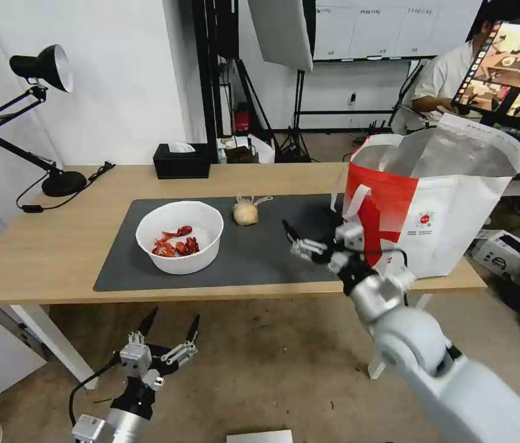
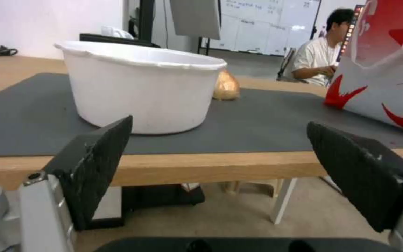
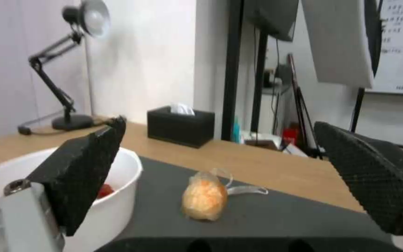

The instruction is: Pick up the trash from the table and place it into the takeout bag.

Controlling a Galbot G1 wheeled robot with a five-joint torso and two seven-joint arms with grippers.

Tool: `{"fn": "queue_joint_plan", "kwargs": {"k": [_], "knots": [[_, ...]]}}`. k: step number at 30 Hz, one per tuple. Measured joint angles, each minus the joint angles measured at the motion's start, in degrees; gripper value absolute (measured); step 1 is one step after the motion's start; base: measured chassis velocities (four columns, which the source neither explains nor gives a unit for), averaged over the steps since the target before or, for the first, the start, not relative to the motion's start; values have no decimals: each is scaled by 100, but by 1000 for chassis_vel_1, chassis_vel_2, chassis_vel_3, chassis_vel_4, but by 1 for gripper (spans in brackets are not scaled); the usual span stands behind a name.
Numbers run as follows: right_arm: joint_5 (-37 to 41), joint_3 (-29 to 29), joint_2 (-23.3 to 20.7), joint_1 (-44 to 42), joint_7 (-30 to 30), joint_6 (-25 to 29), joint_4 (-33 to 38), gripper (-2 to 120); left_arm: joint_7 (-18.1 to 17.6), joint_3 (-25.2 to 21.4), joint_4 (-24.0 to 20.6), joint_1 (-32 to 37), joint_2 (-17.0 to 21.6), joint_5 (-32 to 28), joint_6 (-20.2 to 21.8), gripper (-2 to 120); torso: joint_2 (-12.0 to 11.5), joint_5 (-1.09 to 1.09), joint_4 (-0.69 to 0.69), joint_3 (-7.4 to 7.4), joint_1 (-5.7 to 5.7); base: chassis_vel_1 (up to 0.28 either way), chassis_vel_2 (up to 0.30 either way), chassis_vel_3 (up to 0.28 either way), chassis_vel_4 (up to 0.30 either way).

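On the dark mat of the table stands a white bowl holding red crayfish shells. A beige ball in clear wrap lies just right of it. The takeout bag stands open at the table's right end. My right gripper hovers open over the mat between the ball and the bag, and its wrist view faces the ball and the bowl. Below the table's front edge my left gripper is open, looking at the bowl, the ball and the bag.
A black desk lamp stands at the table's back left and a black tissue box at the back edge. White table legs stand near my left arm. Stands and a monitor are behind the bag.
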Motion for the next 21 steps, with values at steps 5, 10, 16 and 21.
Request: {"fn": "queue_joint_plan", "kwargs": {"k": [5, 10, 16, 21], "knots": [[422, -810, 213, 1268, 286, -306, -763, 100, -9, -38, 33, 4, -26, -13, 1, 100, 0, -1, 0, 0, 0, 0, 0, 0, 0], [862, -1416, 656, 2307, 518, -408, -1705, 100, -10, -49, 53, 11, -72, -18, 1, 100, 0, -4, 2, 0, 0, 0, 0, 0, 0], [973, -1930, 1422, 3178, 521, -442, -3148, 100, -4, -113, 62, 66, -140, -19, -17, 100, 0, 0, 1, 0, 0, 0, 0, 0, 0], [800, -2114, 2000, 3579, 489, -579, -4179, 100, 9, -188, 62, 130, -175, -19, -61, 100, 0, -2, 0, 0, 0, 0, 0, 0, 0]]}}
